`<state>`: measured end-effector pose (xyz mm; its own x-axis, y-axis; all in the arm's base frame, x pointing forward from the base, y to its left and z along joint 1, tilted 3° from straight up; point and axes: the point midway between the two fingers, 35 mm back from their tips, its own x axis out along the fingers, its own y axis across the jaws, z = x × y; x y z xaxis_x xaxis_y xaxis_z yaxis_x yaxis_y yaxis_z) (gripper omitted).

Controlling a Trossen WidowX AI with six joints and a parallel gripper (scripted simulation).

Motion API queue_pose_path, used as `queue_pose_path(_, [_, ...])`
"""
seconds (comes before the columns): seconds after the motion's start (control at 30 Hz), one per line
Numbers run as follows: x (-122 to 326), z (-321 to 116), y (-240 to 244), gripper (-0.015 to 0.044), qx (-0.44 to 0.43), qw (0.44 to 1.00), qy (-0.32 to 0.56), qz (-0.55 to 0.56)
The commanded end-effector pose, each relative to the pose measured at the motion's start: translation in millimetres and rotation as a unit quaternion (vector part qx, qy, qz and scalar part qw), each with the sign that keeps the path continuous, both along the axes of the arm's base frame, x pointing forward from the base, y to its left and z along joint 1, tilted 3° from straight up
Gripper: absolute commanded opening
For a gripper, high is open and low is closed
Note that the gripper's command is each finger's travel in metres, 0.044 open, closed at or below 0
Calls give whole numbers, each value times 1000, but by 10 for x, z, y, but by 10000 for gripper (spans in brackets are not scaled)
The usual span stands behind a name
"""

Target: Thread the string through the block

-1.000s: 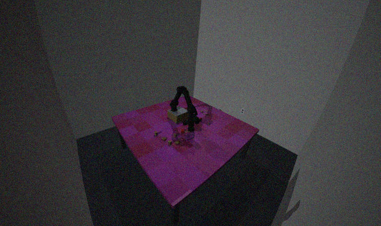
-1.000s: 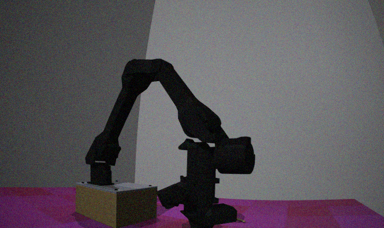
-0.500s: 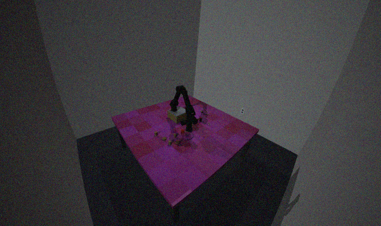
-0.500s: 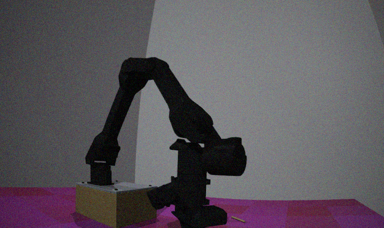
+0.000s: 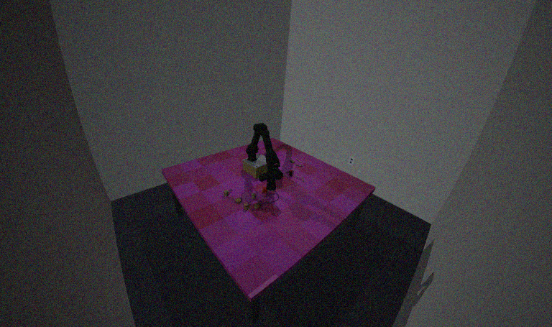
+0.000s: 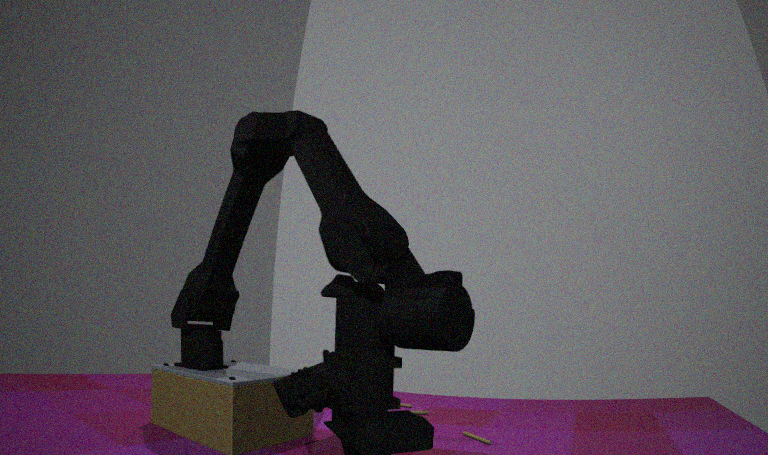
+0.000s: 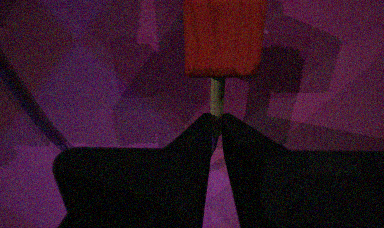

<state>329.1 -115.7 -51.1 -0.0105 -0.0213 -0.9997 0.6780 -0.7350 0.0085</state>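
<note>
1. Gripper (image 5: 271, 187) (image 6: 373, 447) (image 7: 216, 117) pinches stick (image 7: 217, 95) near one end;
2. stick shows on both sides of red block (image 5: 264, 190) (image 7: 225, 36); block sits on table (image 5: 284, 242) (image 6: 623, 427) (image 7: 25, 208);
3. string (image 7: 30, 105) curves beside gripper.

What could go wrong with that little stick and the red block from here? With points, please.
The stick (image 7: 216, 95) shows on both sides of the red block (image 5: 264, 190) (image 7: 225, 36), with the gripper (image 5: 271, 188) (image 7: 216, 119) clamped on the near part. If it is pushed at an angle, it might jam or drag the block along. The dark string (image 7: 31, 107) curves off to one side, so it could snag as the arm moves.
</note>
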Motion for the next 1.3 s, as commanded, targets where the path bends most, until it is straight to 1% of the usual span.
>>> queue_pose_path(0.0, [-32,28,-45,0,-3,1000,-4,1])
queue_pose_path(0.37, [-116,29,-122,0,-3,1000,-3,1])
queue_pose_path(0.5, [-110,6,-103,105,0,1000,0,-1])
queue_pose_path(0.53, [-110,6,-103,120,0,1000,0,-1])
queue_pose_path(0.6, [-110,6,-103,120,0,1000,0,-1])
queue_pose_path(0.67, [-97,105,-104,120,0,1000,0,-1])
queue_pose_path(0.77, [-78,573,-89,120,0,1000,0,0])
queue_pose_path(0.83, [-91,782,-74,120,0,1000,0,0])
queue_pose_path(1.07, [-55,794,-91,120,-3,1000,-8,1])
queue_pose_path(1.13, [-64,794,-99,120,-3,999,-7,33])
queue_pose_path(1.27, [-116,794,-147,120,-3,977,-1,214])
